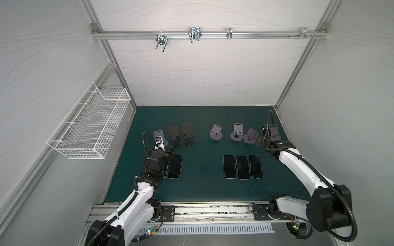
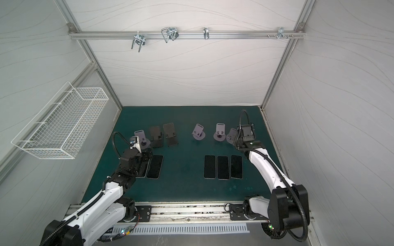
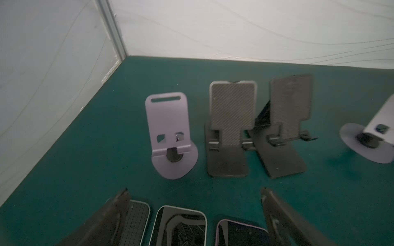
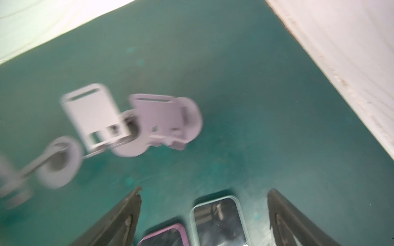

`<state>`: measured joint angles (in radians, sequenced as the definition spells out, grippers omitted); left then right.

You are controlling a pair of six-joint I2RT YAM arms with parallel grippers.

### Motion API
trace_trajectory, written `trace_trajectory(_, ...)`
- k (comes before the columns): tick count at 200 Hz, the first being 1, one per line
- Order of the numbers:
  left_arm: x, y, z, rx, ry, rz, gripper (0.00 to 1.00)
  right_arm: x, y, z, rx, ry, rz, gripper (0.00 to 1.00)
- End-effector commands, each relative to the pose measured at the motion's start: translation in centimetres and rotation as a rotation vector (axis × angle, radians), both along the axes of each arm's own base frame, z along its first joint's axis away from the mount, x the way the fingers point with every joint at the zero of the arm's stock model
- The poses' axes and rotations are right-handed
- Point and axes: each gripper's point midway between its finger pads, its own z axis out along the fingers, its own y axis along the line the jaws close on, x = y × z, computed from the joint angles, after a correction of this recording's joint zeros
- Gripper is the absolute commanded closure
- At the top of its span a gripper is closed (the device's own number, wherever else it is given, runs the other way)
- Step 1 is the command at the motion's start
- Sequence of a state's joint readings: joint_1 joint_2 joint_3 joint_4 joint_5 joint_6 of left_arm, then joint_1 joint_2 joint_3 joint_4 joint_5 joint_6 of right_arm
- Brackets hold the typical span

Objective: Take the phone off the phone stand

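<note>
I see my left gripper (image 3: 194, 191) spread wide over the black glass-faced phones (image 1: 174, 166) lying flat on the green mat (image 1: 202, 187), left of centre in both top views, just below the lilac round-based phone stand (image 1: 158, 134) in frame. My right gripper (image 4: 204, 189) gapes too, gripping nothing.

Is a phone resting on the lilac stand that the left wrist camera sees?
No, the lilac stand is bare, and the phones lie flat on the green mat before it.
</note>
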<state>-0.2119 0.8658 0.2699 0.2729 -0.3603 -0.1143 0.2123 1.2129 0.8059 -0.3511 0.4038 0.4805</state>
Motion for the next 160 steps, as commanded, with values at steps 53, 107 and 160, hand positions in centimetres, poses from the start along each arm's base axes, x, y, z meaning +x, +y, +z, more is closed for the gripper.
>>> trace_trajectory(53, 2.9, 2.7, 1.4, 0.011, -0.102, 0.069, 0.03, 2.6, -3.8, -0.9, -0.252, -0.28, 0.02, 0.04)
trace_trajectory(107, 3.9, 3.2, -0.7, -0.062, -0.117, 0.068, 0.03, 5.0, -1.9, -3.4, -0.177, -0.345, 0.195, 0.03)
trace_trajectory(160, 6.1, 1.9, -0.7, -0.03, -0.121, -0.088, 0.02, 5.9, 0.8, -5.5, -0.117, -0.389, 0.349, 0.05)
